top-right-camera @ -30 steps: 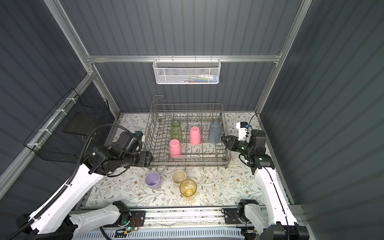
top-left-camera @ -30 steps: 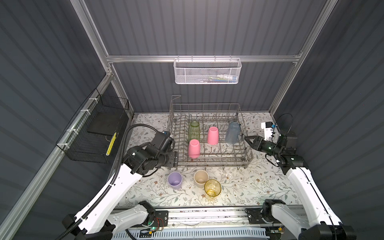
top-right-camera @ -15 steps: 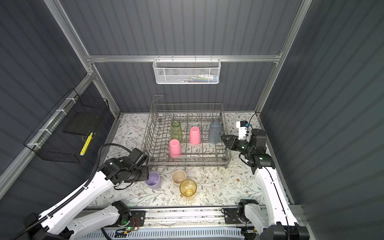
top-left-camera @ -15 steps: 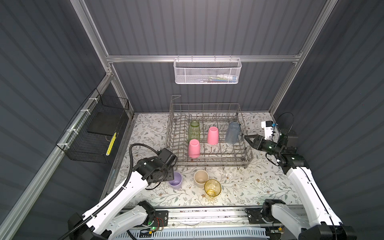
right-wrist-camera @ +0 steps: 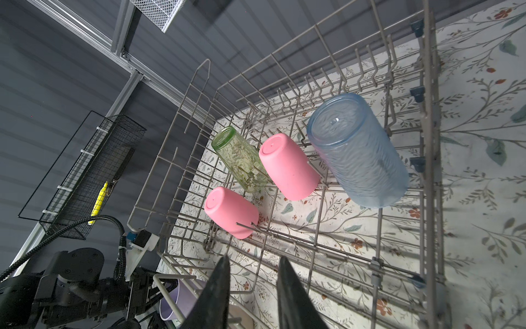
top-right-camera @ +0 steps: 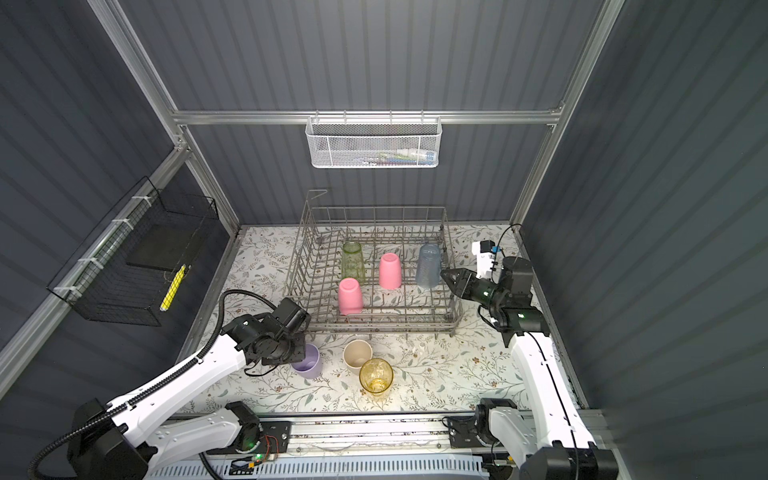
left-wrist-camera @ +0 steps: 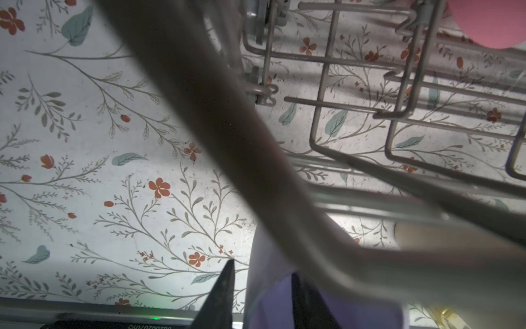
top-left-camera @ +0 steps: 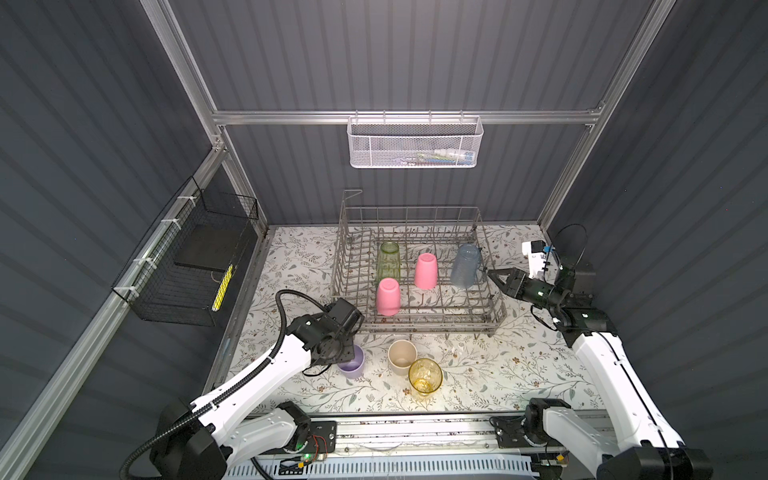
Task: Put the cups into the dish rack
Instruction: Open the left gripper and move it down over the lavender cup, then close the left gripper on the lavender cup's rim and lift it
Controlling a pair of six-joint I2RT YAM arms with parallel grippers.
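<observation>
1. Nearest you, the amber cup stands mouth up on the floral mat. The beige cup stands just behind it, also mouth up. You cannot tell whether the two touch.
2. To their left, the lilac cup stands upright on the mat, in front of the rack's left corner.
3. Your left gripper straddles the lilac cup's wall, with one finger inside the cup and the other outside. In the left wrist view a sliver of mat shows between the outer finger and the wall. The jaws stand apart, so the cup is not clamped.
4. Behind these three cups sits the dish rack, resting on the mat.
5. In the rack's front left part, one pink cup stands upside down among the tines.
6. Farther in, three cups form a row, all base up. From left to right they are the green cup, the second pink cup and the grey-blue cup.
7. Your right gripper hovers at the rack's right wall, near the grey-blue cup but apart from it. Its jaws are slightly parted and grasp nothing.
8. Farthest off, a black wire basket hangs on the left wall and a white mesh basket on the back rail.
</observation>
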